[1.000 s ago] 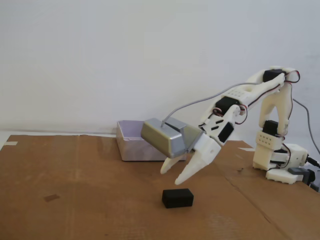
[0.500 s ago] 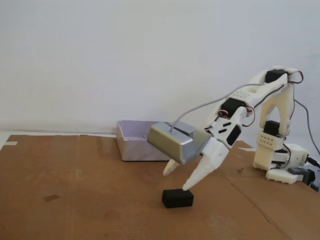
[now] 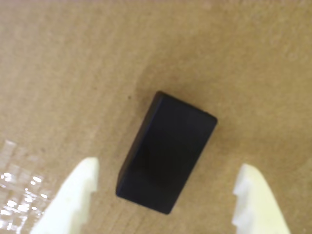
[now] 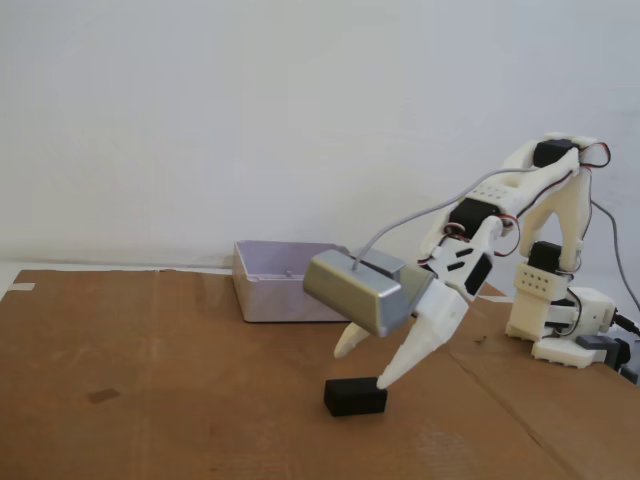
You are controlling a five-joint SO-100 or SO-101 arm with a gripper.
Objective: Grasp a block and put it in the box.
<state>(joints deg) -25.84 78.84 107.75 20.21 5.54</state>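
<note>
We are seeing the tool hanging low over the worktop, with its 2 white fingers spread apart and pinching nothing. In the fixed view the nearer fingertip is sitting at the upper right corner of the block; we cannot tell whether it is touching. The other fingertip is showing behind and to the left of the block, clear of it.

In the wrist view the block is lying flat on the brown cardboard surface, turned at a slant between the 2 fingers. Its lower end is sitting nearer the left finger than the right one, and gaps are showing on both sides.

The box is standing behind the tool at the far edge of the cardboard, well apart from the block. We are noting that the grey camera housing on the wrist is covering its right part in the fixed view. We cannot see into the box from this angle.

The arm's base is standing at the right of the fixed view.
</note>
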